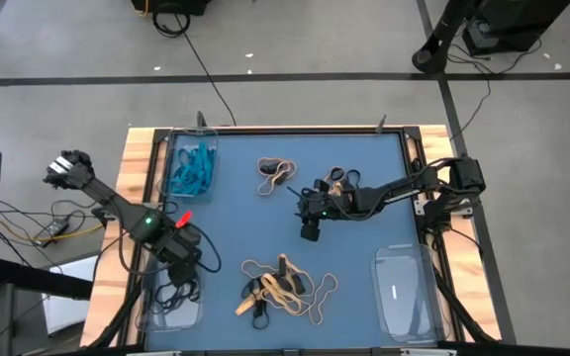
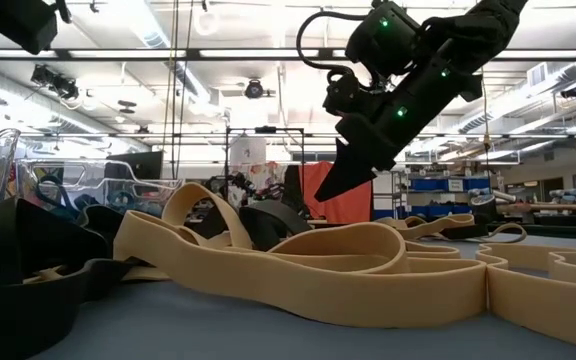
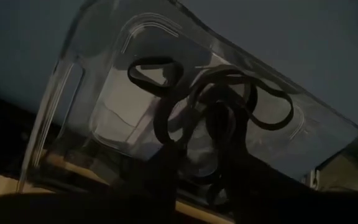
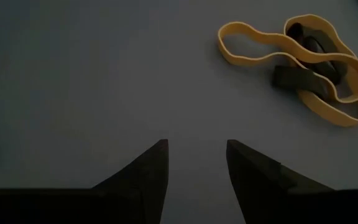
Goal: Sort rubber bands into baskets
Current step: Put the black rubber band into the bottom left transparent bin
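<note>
Inspection of the sorting bench, taken from the overhead camera with twelve o'clock at the far edge of the table.

Step in hand, as judged: depositing black bands. The left gripper [image 1: 181,259] hangs over the clear basket [image 1: 198,309] at about seven o'clock, and its wrist camera looks down into that basket [image 3: 61,93] at a tangle of black bands [image 3: 222,112] lying on the floor of it. Its fingers are parted, but whether a band hangs from them cannot be told; they show only as dark blur.

The right gripper [image 1: 310,229] stands near the table's centre, jaws apart and empty (the wrist camera shows bare blue mat between its fingers [image 4: 148,171]). It sits above the mat rather than on it, to judge by the low camera [image 2: 353,165].

Distribution of stock:
- Teal bands [image 1: 191,170] lie in the basket [image 1: 176,138] at ten o'clock.
- A mixed tan and black pile [image 1: 280,287] lies loose at six o'clock.
- Smaller loose clusters [image 1: 336,178] lie at twelve o'clock [image 1: 275,173] and just beside the right arm.
- The basket at five o'clock [image 1: 404,292] appears empty.

Next move, as judged: the left gripper must rise from the basket, go to one loose cluster and pinch a single colour clear of its neighbours; the tan and black loops overlap, so separation is the difficulty.

Not made out: a fourth basket, and how many bands each pile holds.
</note>
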